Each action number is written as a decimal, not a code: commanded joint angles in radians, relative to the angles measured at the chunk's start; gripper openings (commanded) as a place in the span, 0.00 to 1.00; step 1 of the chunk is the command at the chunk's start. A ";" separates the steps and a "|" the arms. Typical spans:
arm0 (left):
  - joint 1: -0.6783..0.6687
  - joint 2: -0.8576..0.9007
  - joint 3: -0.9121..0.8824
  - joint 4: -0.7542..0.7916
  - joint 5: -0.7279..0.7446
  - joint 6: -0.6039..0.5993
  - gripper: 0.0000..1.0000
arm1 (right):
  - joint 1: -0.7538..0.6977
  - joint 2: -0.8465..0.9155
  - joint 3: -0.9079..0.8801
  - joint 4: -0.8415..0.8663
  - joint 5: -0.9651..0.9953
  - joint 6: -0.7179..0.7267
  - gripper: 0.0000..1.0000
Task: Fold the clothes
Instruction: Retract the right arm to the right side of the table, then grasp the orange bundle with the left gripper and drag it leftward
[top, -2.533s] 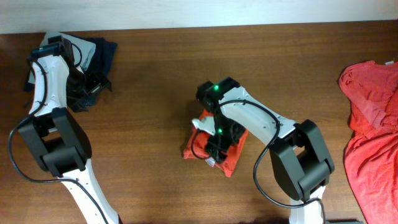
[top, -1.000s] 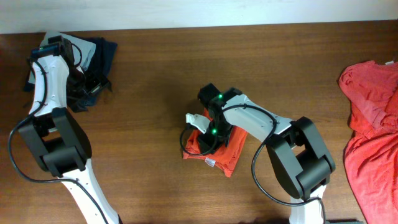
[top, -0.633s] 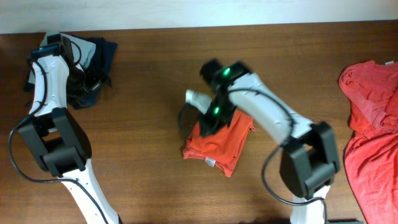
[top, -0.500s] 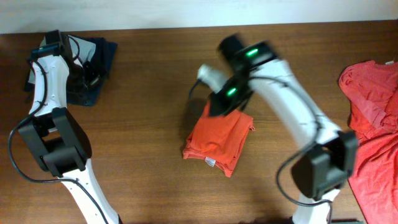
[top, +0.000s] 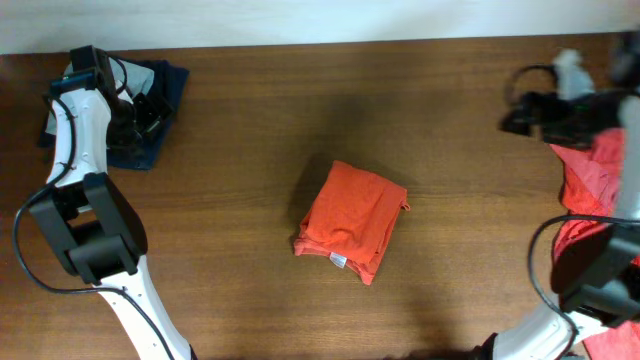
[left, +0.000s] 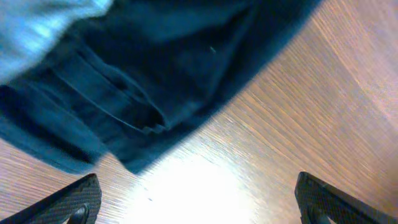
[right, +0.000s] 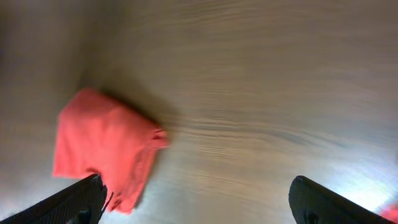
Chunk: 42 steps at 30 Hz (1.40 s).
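- The folded orange T-shirt (top: 350, 222) lies mid-tabletop (top: 250, 150), finished, I judge.
- The unfolded orange-red T-shirts (top: 598, 170) heap along the right edge.
- My right claw (top: 520, 116), released and empty, hangs just beside that heap: nearer.
- My left claw (left: 198, 182), released, is far off over the navy garment (left: 155, 74).

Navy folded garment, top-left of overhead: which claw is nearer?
Left. The left claw sits at the navy garment's edge, on the far-left side of the table. The right claw is far across the table, by the crumpled red shirt.
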 joint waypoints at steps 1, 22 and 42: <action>-0.018 -0.006 0.012 -0.016 0.156 -0.008 0.92 | -0.088 -0.010 0.005 -0.004 0.004 0.007 0.99; -0.431 -0.075 0.011 -0.314 0.205 0.324 0.83 | -0.293 -0.010 0.005 -0.004 0.005 0.007 0.99; -0.692 -0.075 -0.266 -0.294 0.226 0.446 0.95 | -0.293 -0.010 0.005 -0.004 0.005 0.007 0.99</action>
